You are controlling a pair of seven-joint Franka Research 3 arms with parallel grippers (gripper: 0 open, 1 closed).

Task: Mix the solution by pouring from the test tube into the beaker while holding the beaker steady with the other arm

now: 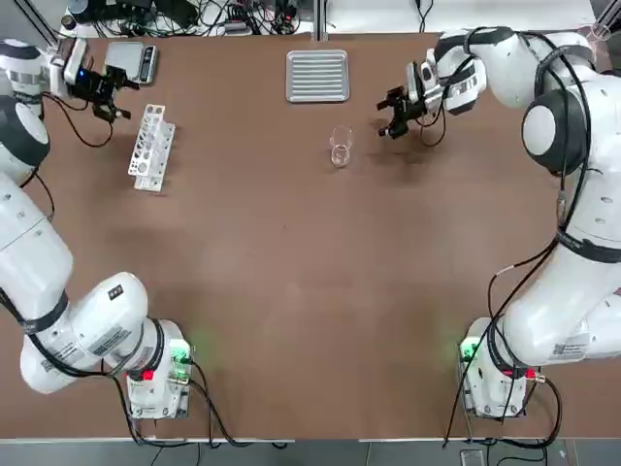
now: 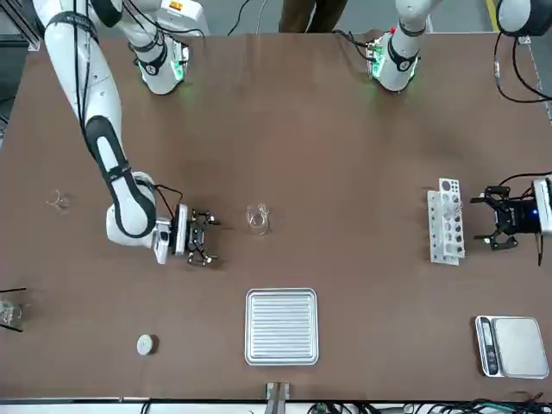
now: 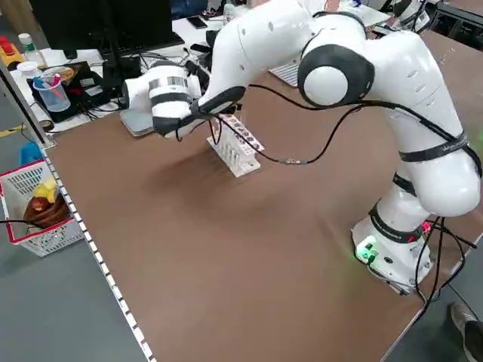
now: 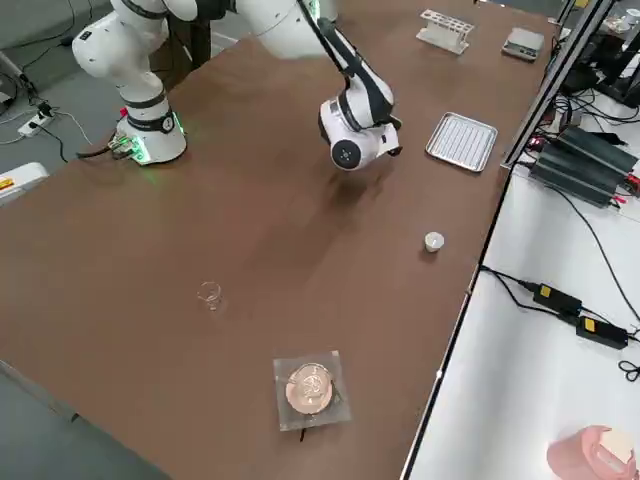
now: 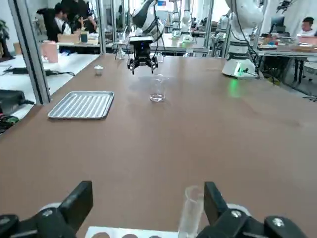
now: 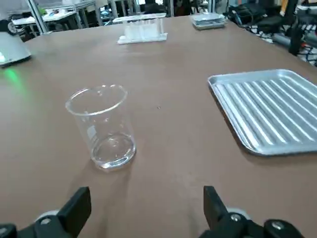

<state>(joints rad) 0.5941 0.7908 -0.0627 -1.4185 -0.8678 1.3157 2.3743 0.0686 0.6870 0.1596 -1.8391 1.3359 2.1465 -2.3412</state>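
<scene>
- top view: the beaker (image 1: 340,148) stands upright on the brown table (image 1: 291,282) below the ribbed metal tray (image 1: 317,76); the right gripper (image 1: 396,114) lies level just beside it, jaws apart and aimed at it, nothing held; the left gripper (image 1: 109,97) sits beside the white test tube rack (image 1: 152,146), well apart from the beaker, so the right arm is plainly the nearer one to steady the glass
- front view: the beaker shows as a small clear cylinder with its long axis vertical, near the right gripper's fingertips but not touching; the left gripper, open and empty, faces the rack
- left wrist view: a clear glass test tube (image 5: 189,213) rises upright from the rack between the two black fingers (image 5: 79,202), which stand wide on either side of it, not clamped yet
- right wrist view: the beaker is thin smooth see-through glass, straight ahead of the spread fingers, beyond their tips; it will likely be slippery and need a gentle squeeze
</scene>
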